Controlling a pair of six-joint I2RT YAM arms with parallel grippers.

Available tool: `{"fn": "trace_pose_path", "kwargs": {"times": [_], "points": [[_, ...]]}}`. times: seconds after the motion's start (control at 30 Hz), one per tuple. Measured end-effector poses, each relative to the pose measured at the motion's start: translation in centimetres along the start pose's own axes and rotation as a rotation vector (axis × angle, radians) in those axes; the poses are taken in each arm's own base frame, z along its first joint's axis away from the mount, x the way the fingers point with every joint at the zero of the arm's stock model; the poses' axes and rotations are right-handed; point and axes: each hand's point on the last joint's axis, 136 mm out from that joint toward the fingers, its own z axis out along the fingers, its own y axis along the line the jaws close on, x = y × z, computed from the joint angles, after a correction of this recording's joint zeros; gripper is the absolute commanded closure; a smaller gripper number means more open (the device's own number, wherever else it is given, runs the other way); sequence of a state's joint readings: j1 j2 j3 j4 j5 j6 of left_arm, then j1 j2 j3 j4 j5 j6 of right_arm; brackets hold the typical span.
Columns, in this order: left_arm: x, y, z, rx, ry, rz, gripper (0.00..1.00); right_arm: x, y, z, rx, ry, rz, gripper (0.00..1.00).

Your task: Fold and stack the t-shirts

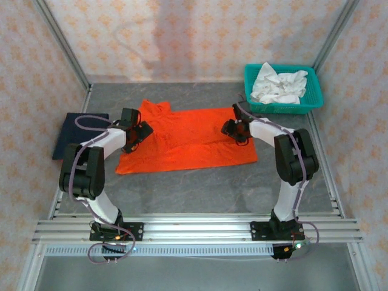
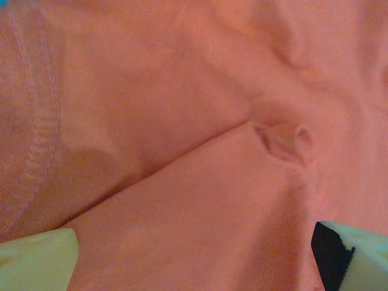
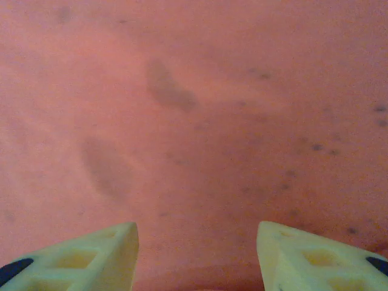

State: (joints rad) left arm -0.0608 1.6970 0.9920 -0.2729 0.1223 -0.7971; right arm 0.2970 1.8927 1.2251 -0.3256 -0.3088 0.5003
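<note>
from the top camera, the orange-red t-shirt (image 1: 194,142) lies spread flat across the middle of the grey table (image 1: 212,188), with its long side running left to right. a dark navy t-shirt (image 1: 73,136) lies as a flat rectangle at the table's left edge, just clear of the orange one. a teal lattice basket (image 1: 308,100) stands in the far right corner with crumpled white cloth (image 1: 279,85) in it. the left gripper (image 1: 140,132) sits low over the left end of the orange shirt. the right gripper (image 1: 235,128) sits low over its right part, near the far edge.

in the left wrist view, orange cloth (image 2: 182,109) spreads under the camera. a stitched hem (image 2: 42,121) curves down the left side, a fold edge runs on a slant across the middle, and there is a small pucker (image 2: 285,142) to the right of centre. the pale fingertips (image 2: 36,260) show only at the bottom corners. the claw (image 2: 194,260) is spread as wide as it goes and has hold of nothing, with the cloth lying loose between the jaws.

in the right wrist view, the cloth (image 3: 194,121) is smooth, with faint dents and a few dark specks. the two pale fingertips (image 3: 91,257) stand partway apart. this claw (image 3: 197,254) is about half open, and nothing is pinched in it.
</note>
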Motion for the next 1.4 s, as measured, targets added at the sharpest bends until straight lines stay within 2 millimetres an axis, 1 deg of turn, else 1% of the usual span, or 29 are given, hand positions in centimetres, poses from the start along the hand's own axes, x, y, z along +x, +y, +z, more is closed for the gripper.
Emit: {"fn": "trace_pose_path", "kwargs": {"times": [0.1,0.17,0.27,0.37,0.57,0.7,0.8,0.83,0.9,1.0,1.03,1.07,1.13,1.2,1.23,1.37,1.4], "points": [[0.8,0.9,0.4,-0.020,0.019,0.004,0.00,0.9,-1.9,0.5,0.034,0.027,0.022,0.46],[1.6,1.7,0.7,-0.035,0.034,0.007,0.00,0.8,-2.3,0.2,0.030,0.017,0.029,0.46],[2.0,1.9,0.1,-0.018,0.036,0.008,0.00,1.6,-3.4,-0.1,0.037,0.023,0.042,0.47],[3.1,2.5,-0.3,-0.011,0.057,0.009,0.00,2.1,-4.6,-0.7,0.040,0.020,0.072,0.47],[5.5,2.4,-1.3,0.014,0.093,0.031,0.00,3.4,-7.0,-2.2,0.041,0.016,0.153,0.47],[6.9,2.6,-2.1,0.012,0.114,0.044,0.00,4.3,-7.7,-3.0,0.042,0.014,0.173,0.46],[7.1,2.6,-2.6,-0.002,0.120,0.048,0.00,4.5,-7.6,-3.5,0.033,0.015,0.161,0.41],[6.8,2.5,-2.8,-0.008,0.113,0.049,0.00,4.5,-7.5,-3.7,0.031,0.011,0.149,0.39],[5.5,1.5,-3.3,-0.004,0.071,0.053,0.00,4.2,-7.2,-4.3,0.023,-0.006,0.120,0.34],[2.8,-1.3,-4.4,0.028,-0.015,0.061,0.00,2.8,-5.9,-5.7,0.004,-0.064,0.047,0.26],[1.6,-2.5,-4.7,0.037,-0.047,0.064,0.00,2.2,-5.4,-6.2,-0.002,-0.090,0.026,0.21],[0.5,-3.7,-4.9,0.045,-0.078,0.069,0.00,1.4,-4.8,-6.8,-0.011,-0.121,0.004,0.16],[-1.5,-5.4,-5.0,0.047,-0.131,0.072,0.00,0.1,-4.1,-7.9,-0.026,-0.186,-0.022,0.10],[-3.1,-6.7,-4.6,0.035,-0.167,0.074,0.00,-1.1,-3.5,-9.0,-0.043,-0.254,-0.042,0.05],[-3.8,-7.3,-4.2,0.026,-0.181,0.076,0.00,-1.7,-3.2,-9.7,-0.054,-0.292,-0.053,0.01],[-5.8,-9.5,-1.8,-0.024,-0.197,0.096,0.00,-3.3,-2.7,-12.0,-0.095,-0.416,-0.067,0.01],[-6.2,-9.8,-1.2,-0.040,-0.197,0.098,0.00,-3.5,-2.7,-12.3,-0.105,-0.435,-0.065,0.01]]}}
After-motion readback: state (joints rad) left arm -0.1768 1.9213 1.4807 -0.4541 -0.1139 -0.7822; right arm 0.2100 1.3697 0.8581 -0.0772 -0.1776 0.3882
